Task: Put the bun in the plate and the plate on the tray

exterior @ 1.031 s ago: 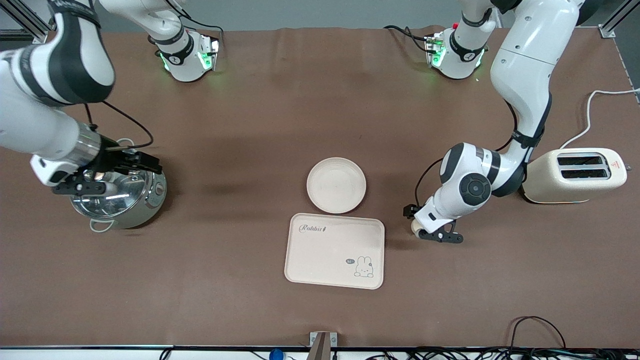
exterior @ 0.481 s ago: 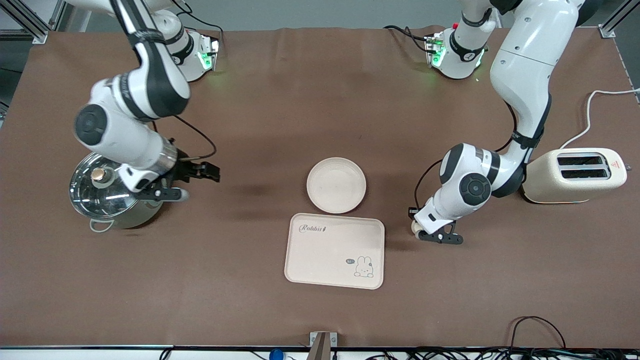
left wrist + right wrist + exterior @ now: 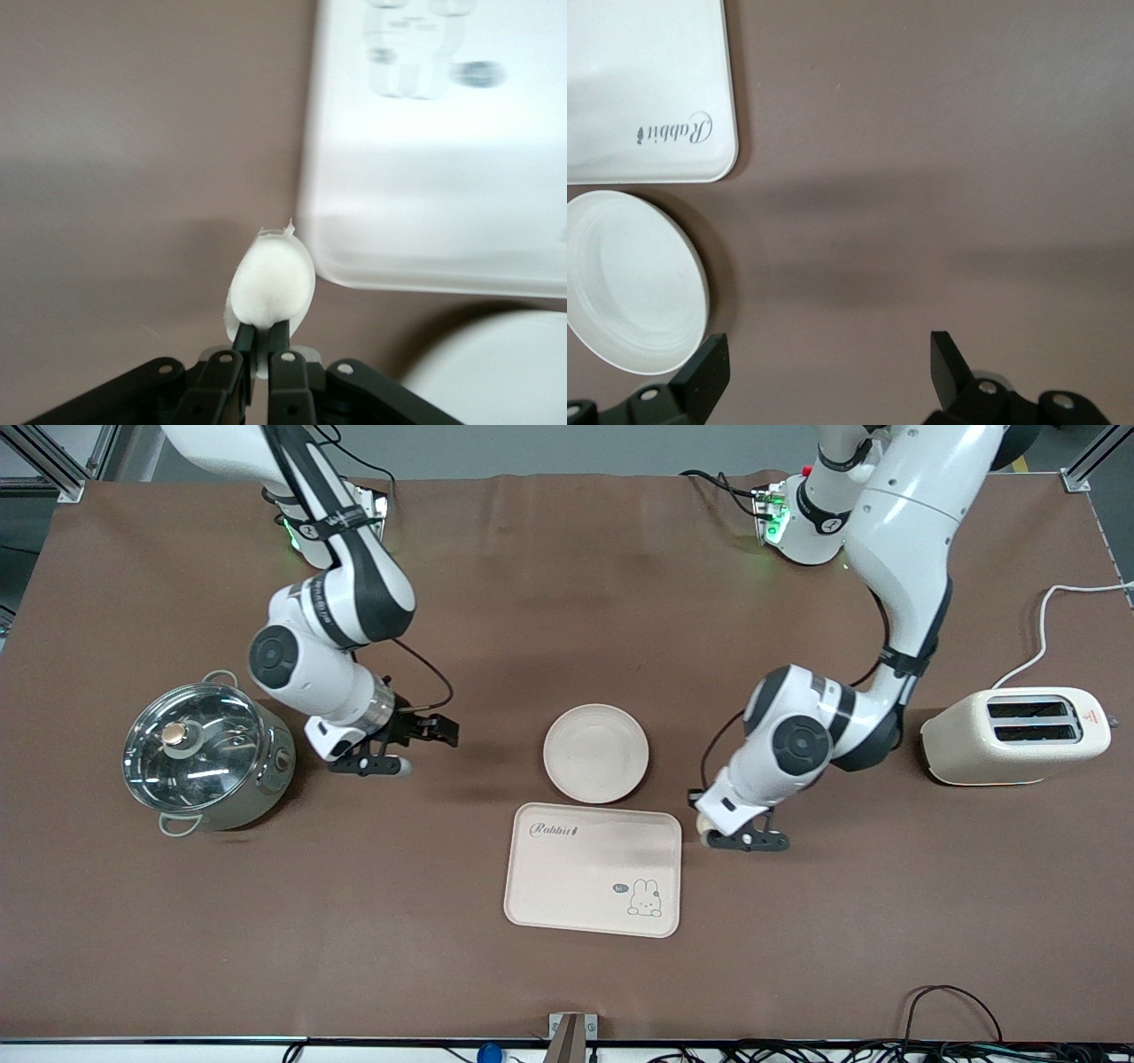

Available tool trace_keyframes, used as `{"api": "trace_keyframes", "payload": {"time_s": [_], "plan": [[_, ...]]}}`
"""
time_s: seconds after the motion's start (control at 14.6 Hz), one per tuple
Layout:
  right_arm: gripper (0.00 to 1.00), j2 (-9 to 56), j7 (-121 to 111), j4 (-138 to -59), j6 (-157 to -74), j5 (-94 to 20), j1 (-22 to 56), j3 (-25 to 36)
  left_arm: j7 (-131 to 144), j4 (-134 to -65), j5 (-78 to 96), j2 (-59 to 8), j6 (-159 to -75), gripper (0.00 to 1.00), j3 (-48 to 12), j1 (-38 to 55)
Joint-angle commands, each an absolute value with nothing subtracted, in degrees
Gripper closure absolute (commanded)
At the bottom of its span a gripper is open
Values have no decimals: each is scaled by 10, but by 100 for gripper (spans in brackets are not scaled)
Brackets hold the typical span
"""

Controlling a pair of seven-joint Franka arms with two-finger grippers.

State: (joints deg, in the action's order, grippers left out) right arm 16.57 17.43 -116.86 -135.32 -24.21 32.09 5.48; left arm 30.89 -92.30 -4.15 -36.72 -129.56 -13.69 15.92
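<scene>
The round cream plate (image 3: 595, 753) lies empty on the table, touching the edge of the rabbit tray (image 3: 594, 868), which lies nearer to the front camera. My left gripper (image 3: 722, 838) is shut on the small pale bun (image 3: 706, 833) and holds it over the bare table beside the tray's corner toward the left arm's end. In the left wrist view the bun (image 3: 270, 288) sits between the fingertips, with the tray (image 3: 443, 204) and the plate's rim (image 3: 496, 372) close by. My right gripper (image 3: 416, 748) is open and empty over the table between the pot and the plate; its wrist view shows the plate (image 3: 629, 283) and the tray (image 3: 647, 88).
A steel pot with a glass lid (image 3: 208, 757) stands toward the right arm's end. A cream toaster (image 3: 1014, 735) with a white cable stands toward the left arm's end. Cables run along the table's front edge.
My right gripper has swung away from over the pot lid toward the plate. My left gripper has carried the bun a little toward the tray and plate.
</scene>
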Motion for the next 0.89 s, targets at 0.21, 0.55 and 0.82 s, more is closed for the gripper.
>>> {"api": "trace_keyframes", "payload": {"time_s": [0.21,0.55,0.82], "plan": [[0,189,267,-1197,-1425,-267,403,59,498,-896,-21,-391,-1275,90,-139,258],[0,257,294,-1187,-1537,-329,458,59,517,-901,-9,-400,-1299,0,-139,259],[1,339,316,-1108,-1557,-369,490,60,459,-892,-18,-348,-1229,0,-134,221]]}}
